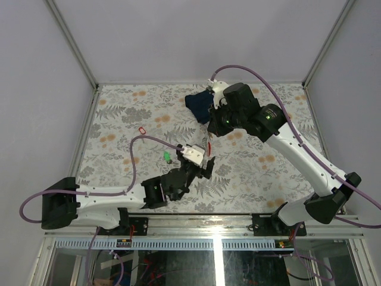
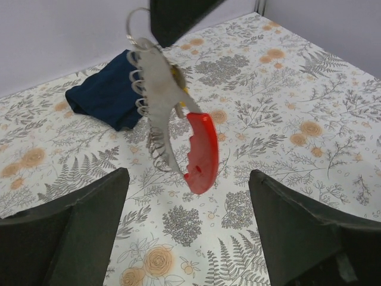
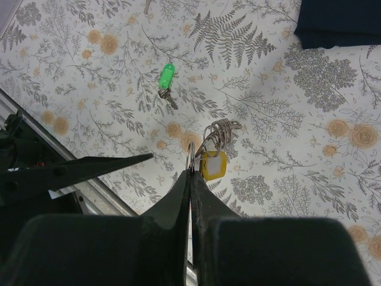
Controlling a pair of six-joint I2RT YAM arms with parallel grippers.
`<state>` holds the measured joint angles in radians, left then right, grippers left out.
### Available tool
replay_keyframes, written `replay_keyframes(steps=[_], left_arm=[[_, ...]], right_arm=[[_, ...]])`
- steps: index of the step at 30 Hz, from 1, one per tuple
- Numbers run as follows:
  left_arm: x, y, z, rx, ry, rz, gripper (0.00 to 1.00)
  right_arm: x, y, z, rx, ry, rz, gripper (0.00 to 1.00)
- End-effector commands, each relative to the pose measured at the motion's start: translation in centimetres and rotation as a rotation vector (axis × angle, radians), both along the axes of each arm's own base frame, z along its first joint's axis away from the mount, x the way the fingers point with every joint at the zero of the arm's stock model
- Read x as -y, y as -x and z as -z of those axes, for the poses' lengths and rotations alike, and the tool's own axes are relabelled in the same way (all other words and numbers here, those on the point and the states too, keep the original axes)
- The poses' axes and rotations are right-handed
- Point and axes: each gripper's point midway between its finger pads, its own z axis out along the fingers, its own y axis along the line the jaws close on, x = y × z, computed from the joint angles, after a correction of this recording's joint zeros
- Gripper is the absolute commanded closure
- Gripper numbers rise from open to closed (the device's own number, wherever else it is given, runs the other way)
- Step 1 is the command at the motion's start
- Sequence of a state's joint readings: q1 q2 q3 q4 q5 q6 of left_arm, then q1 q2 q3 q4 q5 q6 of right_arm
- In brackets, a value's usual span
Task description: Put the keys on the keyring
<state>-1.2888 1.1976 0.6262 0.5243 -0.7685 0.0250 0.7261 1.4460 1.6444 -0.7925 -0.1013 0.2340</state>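
My right jaws are pinched shut on the keyring point(image 2: 156, 101), the yellow key point(image 3: 213, 165) dangling beneath. My left jaws gape wide, empty. The green key point(image 3: 166, 77) lies on the bench point(image 3: 286, 179).

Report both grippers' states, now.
Left gripper: open, holding nothing.
Right gripper: closed on the keyring.

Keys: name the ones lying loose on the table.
The green-headed key and the red-tagged key, on the flowered table. The yellow-headed key hangs off the table by the keyring, which the right gripper pinches.
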Motion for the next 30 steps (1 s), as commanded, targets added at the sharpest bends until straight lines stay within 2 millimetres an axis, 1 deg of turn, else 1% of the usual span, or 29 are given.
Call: replay_keyframes(steps=[1,3,5,6,8,13,22,27,30], left_arm=[[1.7,-0.8,-2.1,0.038,0.050,-0.020,0.23],[1.7,-1.4,-2.0,0.050,0.033,-0.063,0.35],[1.6,-2.1,-2.3,0.061,0.027,-0.124,0.43],[1.4,-2.4,-2.2,0.063,0.014,-0.152,0.45],[1.4,-2.8,-2.5,0.072,0.008,-0.180,0.48],[1.2,-2.9,-3.0,0.087,0.006,-0.190,0.60],[-1.0,-3.0,-3.0,0.078,0.025,-0.231,0.80],[-1.5,-2.9,-3.2,0.081,0.035,-0.223,0.84],[-1.7,-2.8,-3.3,0.081,0.043,-0.214,0.88]], right_arm=[[-0.5,0.1,-3.4,0.071,-0.108,-0.010,1.00],[-0.5,0.2,-3.6,0.071,-0.115,-0.010,1.00],[-0.5,0.2,-3.7,0.072,-0.121,-0.011,1.00],[-0.5,0.3,-3.8,0.071,-0.123,-0.012,1.00],[-0.5,0.3,-3.9,0.070,-0.127,-0.012,1.00],[-0.5,0.4,-4.0,0.074,-0.130,-0.013,1.00],[-0.2,0.6,-4.4,0.085,-0.132,-0.014,1.00],[-0.1,0.8,-4.6,0.088,-0.136,-0.015,1.00],[-0.1,1.0,-4.8,0.088,-0.141,-0.020,1.00]])
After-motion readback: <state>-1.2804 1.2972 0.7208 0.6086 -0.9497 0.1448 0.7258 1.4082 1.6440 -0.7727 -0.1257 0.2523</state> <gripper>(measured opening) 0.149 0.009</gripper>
